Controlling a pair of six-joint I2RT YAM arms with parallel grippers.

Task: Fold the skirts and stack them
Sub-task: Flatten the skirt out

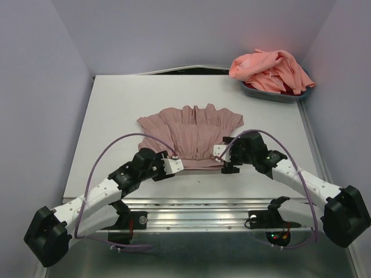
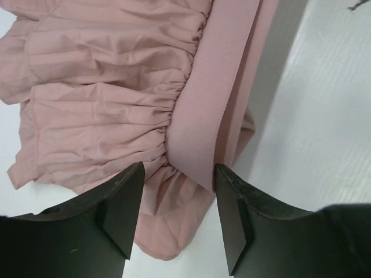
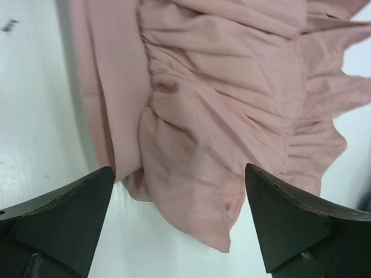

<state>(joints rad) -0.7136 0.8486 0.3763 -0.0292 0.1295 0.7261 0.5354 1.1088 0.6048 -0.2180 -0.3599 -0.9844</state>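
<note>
Mauve fabric lies in the middle of the worktop [image 1: 116, 110] in the top view: the mauve skirt [image 1: 191, 134] is spread flat, its waistband toward the arms and its hem fanned toward the far side. The left gripper [image 1: 174, 165] and the right gripper [image 1: 223, 153] stand at the two near corners of it. The coral skirt [image 1: 269, 70] is heaped in a bin [image 1: 272, 95] at the far right corner, well apart, not folded. So I judge the task to be early: no finished fold is clear, nothing is stacked, and the second skirt is not yet taken out. Bare worktop is free to the left, to the right and beyond the hem; the side walls are near, and the near edge is a little in front of the waistband. In the left wrist view the left gripper [image 2: 177, 191] has its jaws apart over the end of the waistband [image 2: 214, 98], not clamping it. In the right wrist view the right gripper [image 3: 179, 197] has its jaws spread wide above the other corner of the mauve skirt [image 3: 232, 98], which lies loose between them.
</note>
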